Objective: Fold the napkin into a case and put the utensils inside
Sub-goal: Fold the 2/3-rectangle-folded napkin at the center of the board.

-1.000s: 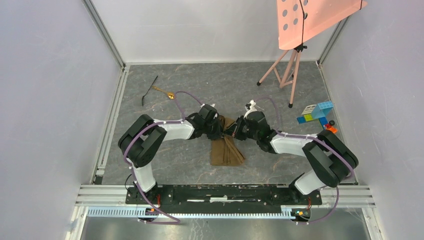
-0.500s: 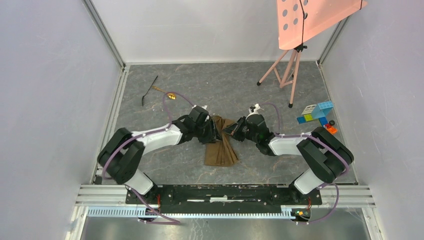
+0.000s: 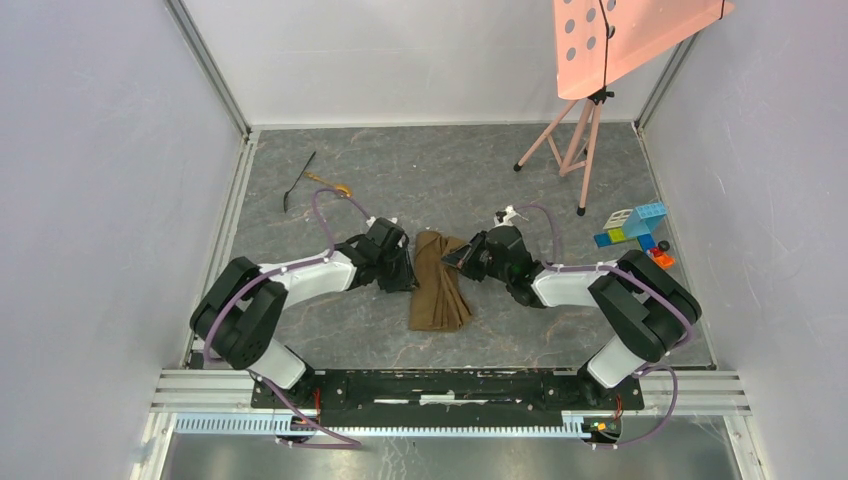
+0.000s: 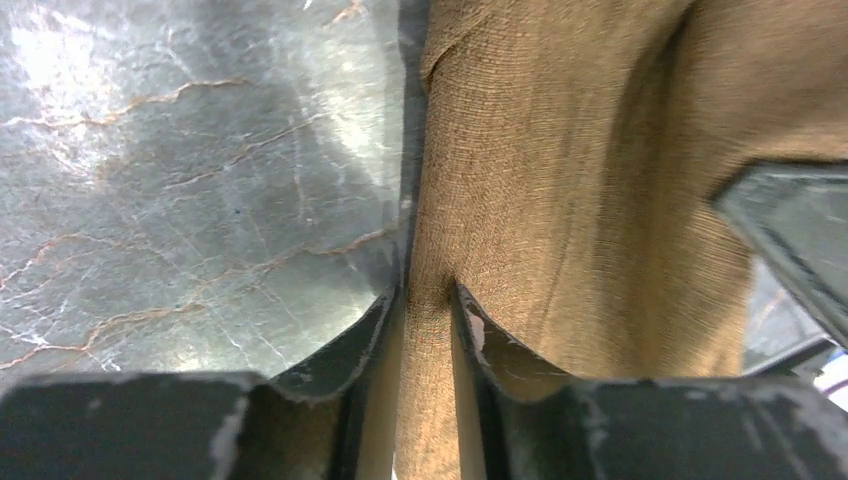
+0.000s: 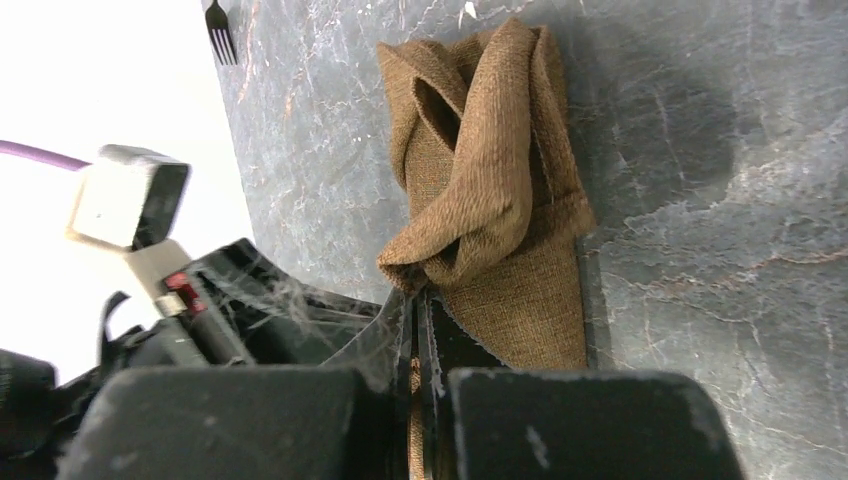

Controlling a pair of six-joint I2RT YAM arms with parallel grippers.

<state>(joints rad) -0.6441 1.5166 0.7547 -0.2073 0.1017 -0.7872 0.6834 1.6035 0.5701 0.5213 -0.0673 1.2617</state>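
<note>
Left gripper (image 4: 428, 322) first: its two fingers (image 4: 372, 338) stand only narrowly apart, with the napkin's edge between them but not yet squeezed, so it is still closing on cloth. Over to the right gripper (image 5: 415, 325): jaws all but together, a sliver of gap, and the napkin's near edge runs down into that slit, so it is pinched there. From above, the napkin lies mid-table as a narrow, rumpled strip running near to far, bunched and twisted at its far end, with one gripper at each side of that far part. Counting now: two arms, two grippers, one napkin. Two utensils, a gold spoon (image 3: 340, 188) and a black fork (image 3: 298, 180), sit close together at the far left of the table (image 3: 480, 170), well apart from the cloth. One cluster of coloured toy blocks (image 3: 630, 228) sits at the right; the number of pieces can't be told. One pink tripod stand (image 3: 575, 140) is behind it.
</note>
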